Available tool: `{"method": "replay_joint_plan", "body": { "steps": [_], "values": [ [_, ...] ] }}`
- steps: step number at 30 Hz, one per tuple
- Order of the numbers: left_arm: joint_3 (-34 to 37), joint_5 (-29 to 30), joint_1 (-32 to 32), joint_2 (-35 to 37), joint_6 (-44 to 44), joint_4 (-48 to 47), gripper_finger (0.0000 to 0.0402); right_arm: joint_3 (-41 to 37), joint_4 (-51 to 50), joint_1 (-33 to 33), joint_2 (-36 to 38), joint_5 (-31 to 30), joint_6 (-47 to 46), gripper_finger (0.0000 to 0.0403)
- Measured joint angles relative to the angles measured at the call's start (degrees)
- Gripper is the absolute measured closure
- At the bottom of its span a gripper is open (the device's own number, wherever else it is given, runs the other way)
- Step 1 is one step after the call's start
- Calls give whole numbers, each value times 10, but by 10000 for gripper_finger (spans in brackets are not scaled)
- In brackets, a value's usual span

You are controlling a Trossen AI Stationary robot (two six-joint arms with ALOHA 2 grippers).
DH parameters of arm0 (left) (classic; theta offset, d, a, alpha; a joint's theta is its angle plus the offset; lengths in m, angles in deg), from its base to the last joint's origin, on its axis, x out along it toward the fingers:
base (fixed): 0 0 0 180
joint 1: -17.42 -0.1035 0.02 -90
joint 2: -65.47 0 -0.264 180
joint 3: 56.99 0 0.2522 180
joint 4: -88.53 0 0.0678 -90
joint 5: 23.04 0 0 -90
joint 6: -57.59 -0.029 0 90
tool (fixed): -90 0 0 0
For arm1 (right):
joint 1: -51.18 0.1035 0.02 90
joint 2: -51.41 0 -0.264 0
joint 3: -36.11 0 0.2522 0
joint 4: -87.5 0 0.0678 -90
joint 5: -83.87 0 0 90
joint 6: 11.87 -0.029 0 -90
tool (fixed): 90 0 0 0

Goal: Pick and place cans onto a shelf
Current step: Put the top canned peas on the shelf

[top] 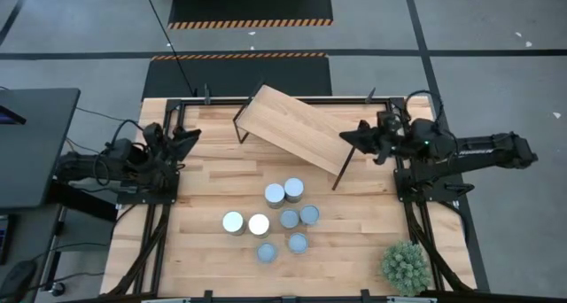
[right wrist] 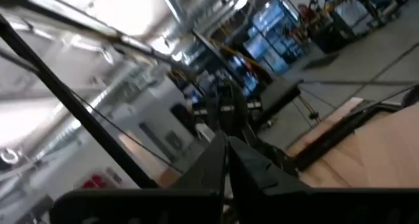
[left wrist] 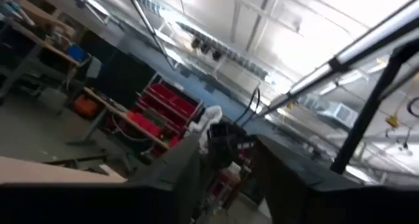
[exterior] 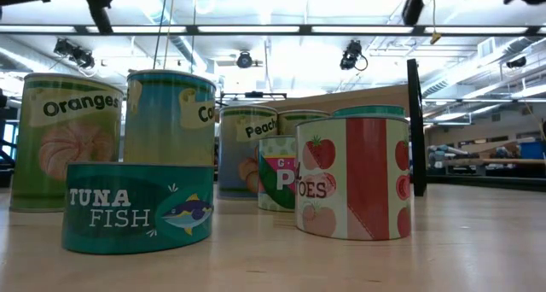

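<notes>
Several cans (top: pixel 282 220) stand upright in a cluster on the tabletop, near its middle and toward the near edge. In the low view they show as labelled tins, with a flat tuna tin (exterior: pixel 136 207) and a tomato tin (exterior: pixel 354 177) in front. The shelf (top: pixel 297 128), a light wooden board on thin dark legs, stands askew at the far middle of the table. My left gripper (top: pixel 188 140) hovers at the far left, open and empty; its fingers also show in the left wrist view (left wrist: pixel 226 185). My right gripper (top: pixel 347 140) hovers by the shelf's right end, shut and empty; it also shows in the right wrist view (right wrist: pixel 227 165).
A spiky green potted plant (top: pixel 406 266) stands at the near right corner. Dark frame rails (top: pixel 416 214) run along the table's left and right sides. One dark shelf leg (exterior: pixel 416 130) shows behind the tins in the low view.
</notes>
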Motion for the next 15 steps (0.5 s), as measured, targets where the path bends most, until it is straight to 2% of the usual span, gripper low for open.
{"method": "replay_joint_plan", "body": {
  "steps": [6, 9, 15],
  "values": [
    [-47, -24, 0, -19, -16, -78, 196, 80, -80, 14, -70, 11, 20, 360],
    [-72, -24, 0, -28, -35, -118, 184, 115, -116, 24, -109, 11, 27, 332],
    [-105, -36, 0, -36, -35, -182, 164, 164, -126, 44, -182, 11, 43, 261]
  ]
}}
